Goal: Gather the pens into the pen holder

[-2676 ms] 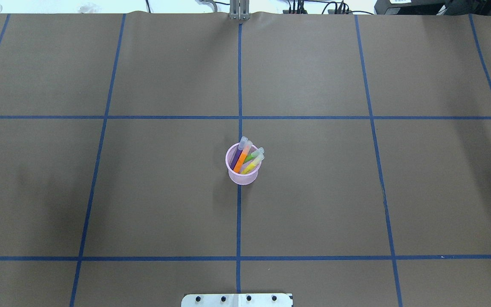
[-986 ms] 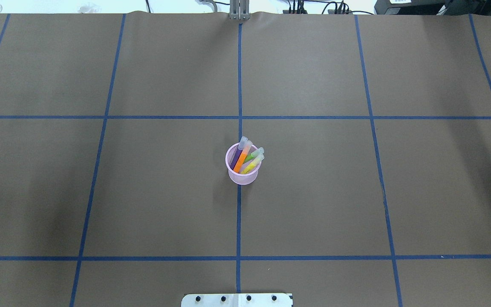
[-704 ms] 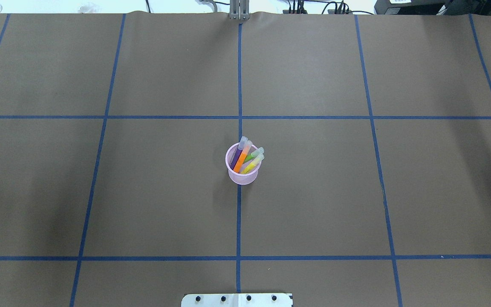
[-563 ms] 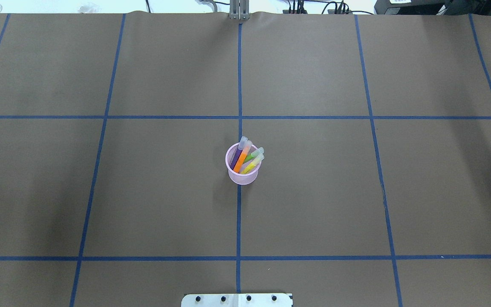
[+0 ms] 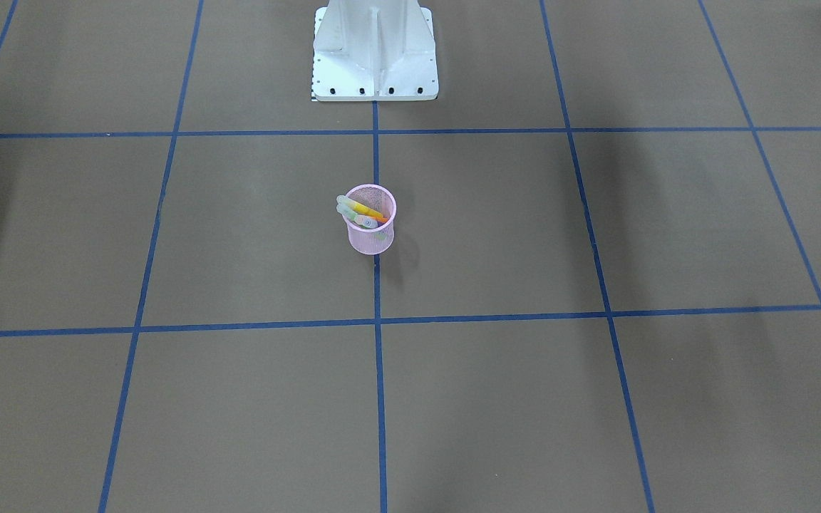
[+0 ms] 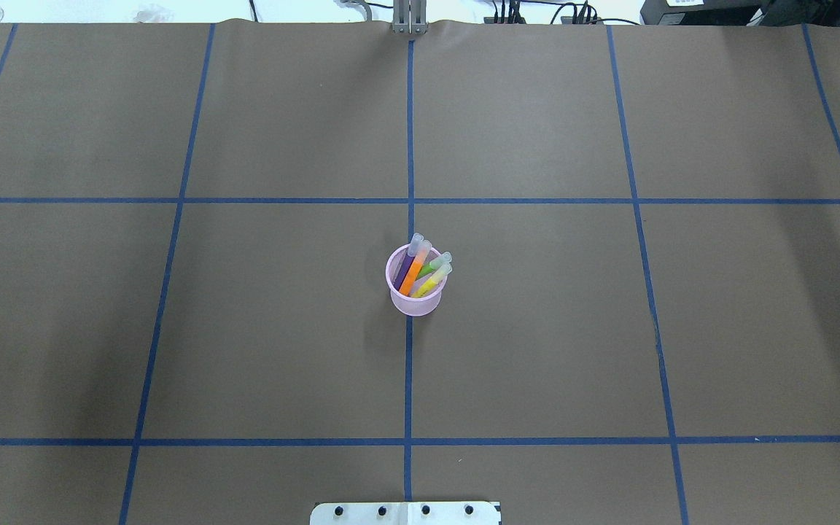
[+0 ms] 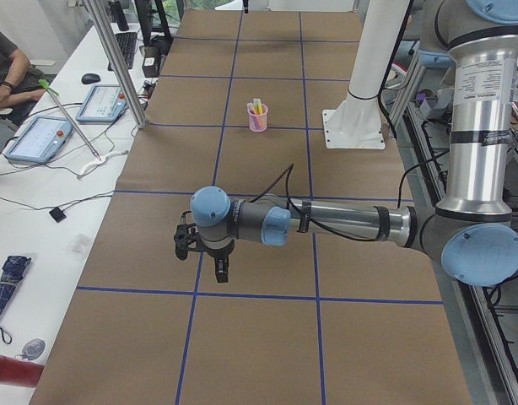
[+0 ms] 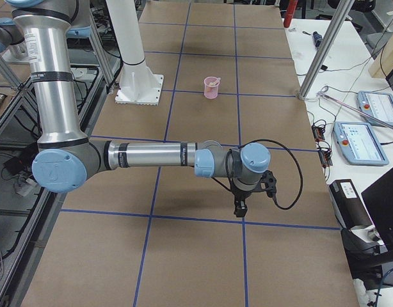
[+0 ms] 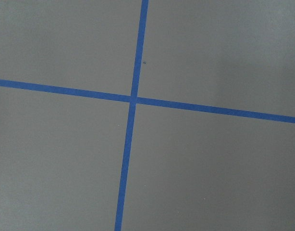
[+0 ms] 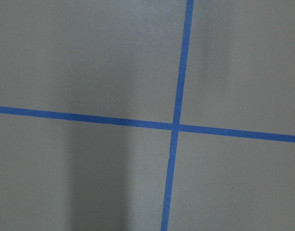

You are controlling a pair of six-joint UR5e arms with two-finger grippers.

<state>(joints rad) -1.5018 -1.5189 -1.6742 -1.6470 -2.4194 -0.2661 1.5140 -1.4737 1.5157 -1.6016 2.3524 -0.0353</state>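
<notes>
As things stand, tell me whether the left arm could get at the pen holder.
Probably yes. The pen holder stands alone at mid-table with all four pens inside, and nothing lies between it and the left gripper, which hangs off toward the table's left end. Bare paper all the way; reach itself is a guess.

Left wrist cam sees only the bench (image 9: 210, 53): flat brown-grey paper surface, no objects on it. Two blue tape lines (image 9: 126, 159) cross just left of centre, slightly above mid-height. One runs near-vertical, leaning a bit right toward the top; the other runs across the frame, dropping gently from left to right. A tiny dark speck (image 9: 144, 62) sits just right of the vertical line, above the crossing
</notes>
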